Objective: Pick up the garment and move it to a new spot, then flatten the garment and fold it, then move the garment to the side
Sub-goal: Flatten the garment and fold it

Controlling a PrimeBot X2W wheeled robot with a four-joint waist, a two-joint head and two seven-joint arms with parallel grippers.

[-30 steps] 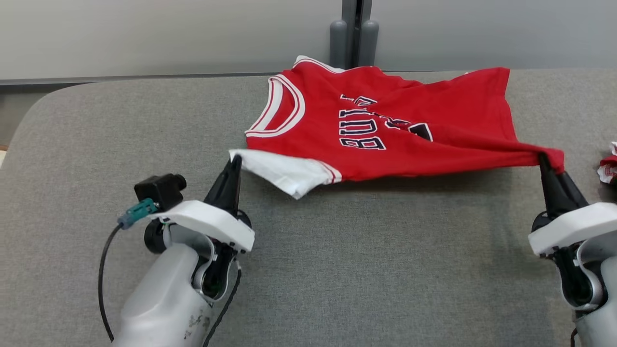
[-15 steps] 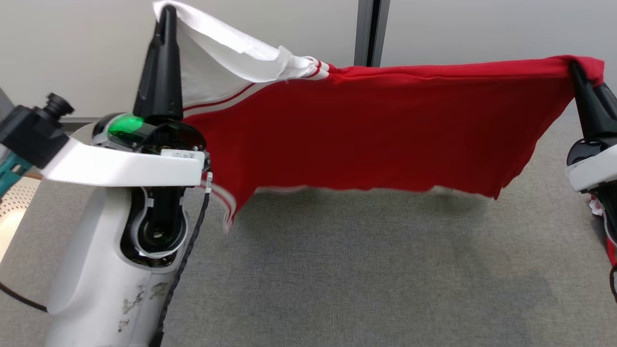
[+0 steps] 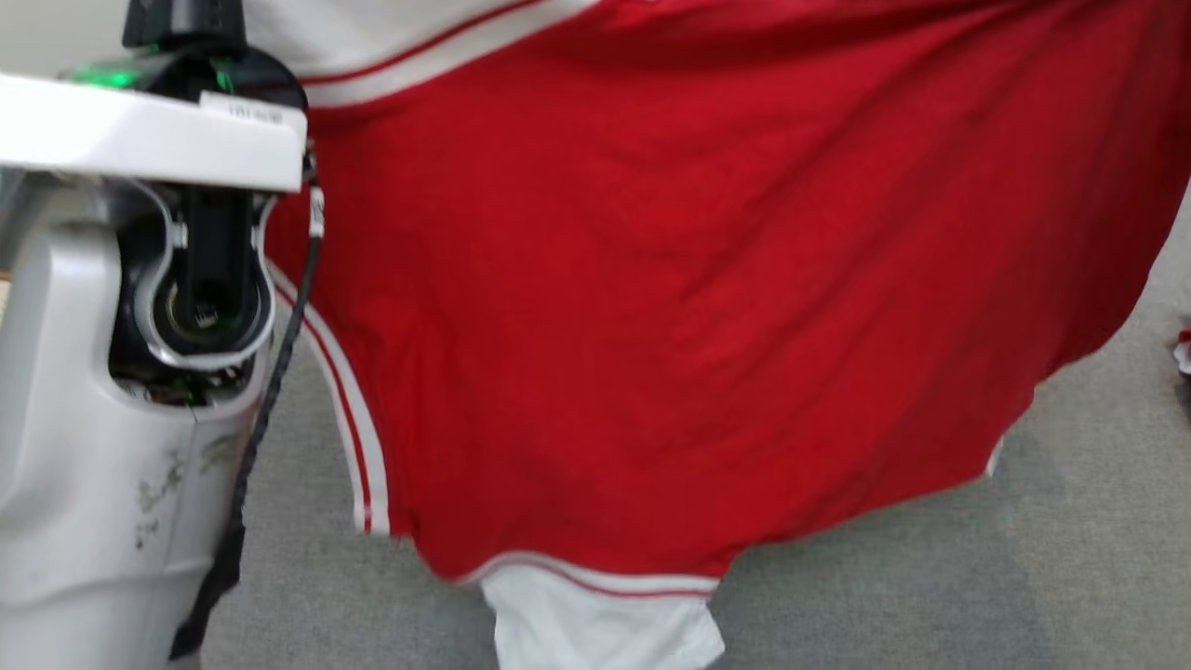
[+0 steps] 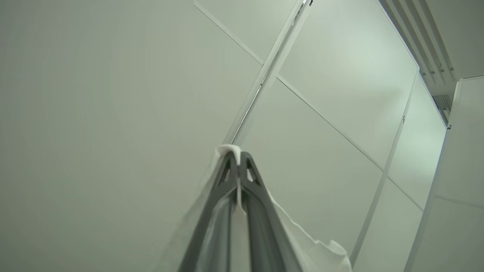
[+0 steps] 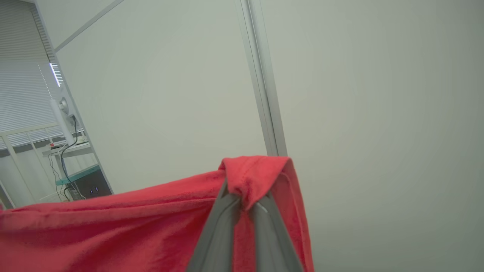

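The garment (image 3: pixel 651 279) is hung spread above the grey surface (image 3: pixel 930 596). Its top corners are pinched by the left gripper (image 4: pixel 239 160) and the right gripper (image 5: pixel 245 200), both closed tight on cloth, so that it can be carried.

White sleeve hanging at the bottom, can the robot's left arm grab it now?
Probably not yet. The left arm is raised, its jaws shut on a white corner of the jersey, well above the dangling sleeve. It would have to let go first.

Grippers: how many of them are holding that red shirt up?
2. The left gripper pinches a white edge of the shirt; the right gripper pinches a red corner. None seem hidden.
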